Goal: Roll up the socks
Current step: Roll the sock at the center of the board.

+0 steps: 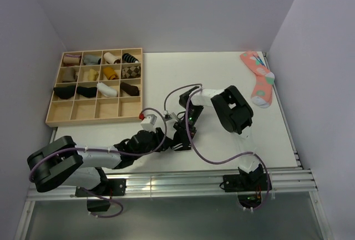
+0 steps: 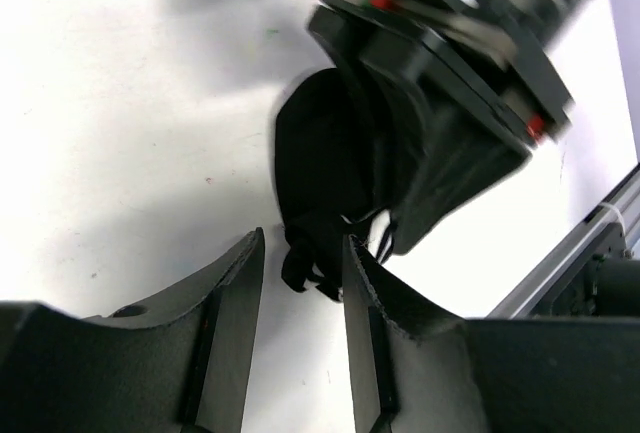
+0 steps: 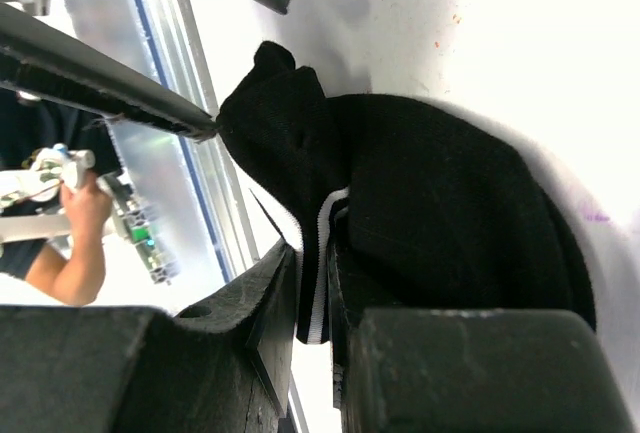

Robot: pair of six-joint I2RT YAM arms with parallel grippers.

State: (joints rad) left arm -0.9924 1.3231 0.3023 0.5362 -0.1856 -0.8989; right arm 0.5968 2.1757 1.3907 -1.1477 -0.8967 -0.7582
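Note:
The black socks (image 3: 430, 213) lie bunched on the white table, with a thin white stripe at the cuff. My right gripper (image 3: 312, 253) is shut on that striped cuff edge, and the sock body bulges beyond its fingers. In the left wrist view the socks (image 2: 325, 158) sit just ahead of my left gripper (image 2: 302, 243). It is open, with only a dangling tip of sock at its fingertips, and the right gripper (image 2: 450, 83) sits on the sock's far side. In the top view the left gripper (image 1: 157, 139) and right gripper (image 1: 180, 141) meet near the table's front, partly hiding the socks.
A wooden compartment tray (image 1: 91, 119) holding rolled socks of other colours stands at the back left. A pink patterned sock (image 1: 259, 79) lies at the back right. Aluminium rails (image 1: 222, 176) run along the table's near edge. A person's hand (image 3: 85, 213) shows beyond the rail.

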